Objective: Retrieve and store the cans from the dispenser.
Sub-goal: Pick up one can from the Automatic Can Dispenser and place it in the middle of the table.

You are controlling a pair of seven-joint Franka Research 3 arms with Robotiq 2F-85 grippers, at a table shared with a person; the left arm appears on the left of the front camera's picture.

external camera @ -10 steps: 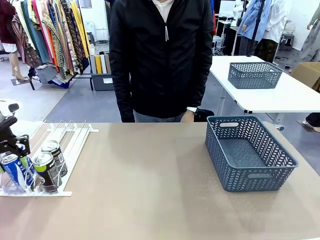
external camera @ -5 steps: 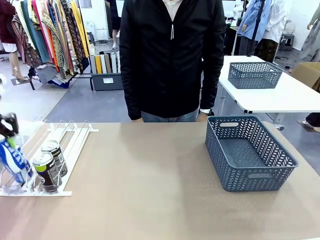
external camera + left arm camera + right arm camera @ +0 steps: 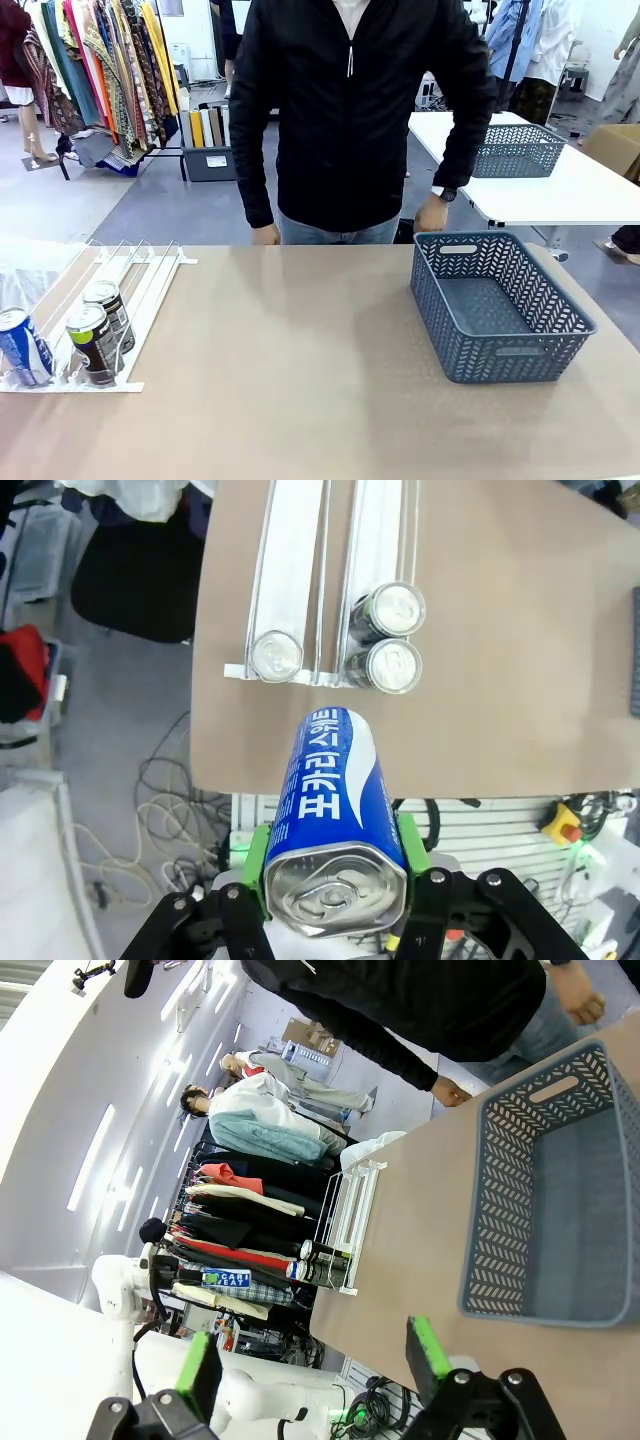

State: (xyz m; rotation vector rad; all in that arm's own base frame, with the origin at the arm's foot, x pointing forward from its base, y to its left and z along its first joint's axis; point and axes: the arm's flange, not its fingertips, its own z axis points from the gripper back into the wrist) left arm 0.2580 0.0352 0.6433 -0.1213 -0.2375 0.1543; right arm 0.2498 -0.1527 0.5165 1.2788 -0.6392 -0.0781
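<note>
While the left gripper (image 3: 333, 865) points down from high above the dispenser (image 3: 285, 570), its fingers (image 3: 256, 865) clamp one blue can (image 3: 328, 780).
Three more sit at the dispenser's front stops: a second blue can (image 3: 20, 343) and two dark cans (image 3: 93, 342); the right gripper (image 3: 312, 1355) hovers wide apart, empty, facing one basket (image 3: 560, 1190).

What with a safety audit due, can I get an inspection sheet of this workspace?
Surface: tan table, bare in the middle.
Job's things: dispenser on the robot's left, with a blue can and two dark cans at its front stops; basket on the right.
Clutter: nothing seen.
Grippers: left gripper shut on a second blue can, high above the dispenser; right gripper open, holding nothing.
Cables: loose cables on the floor beside the table.
Surroundings: person at the far side; clothes rack behind.
</note>
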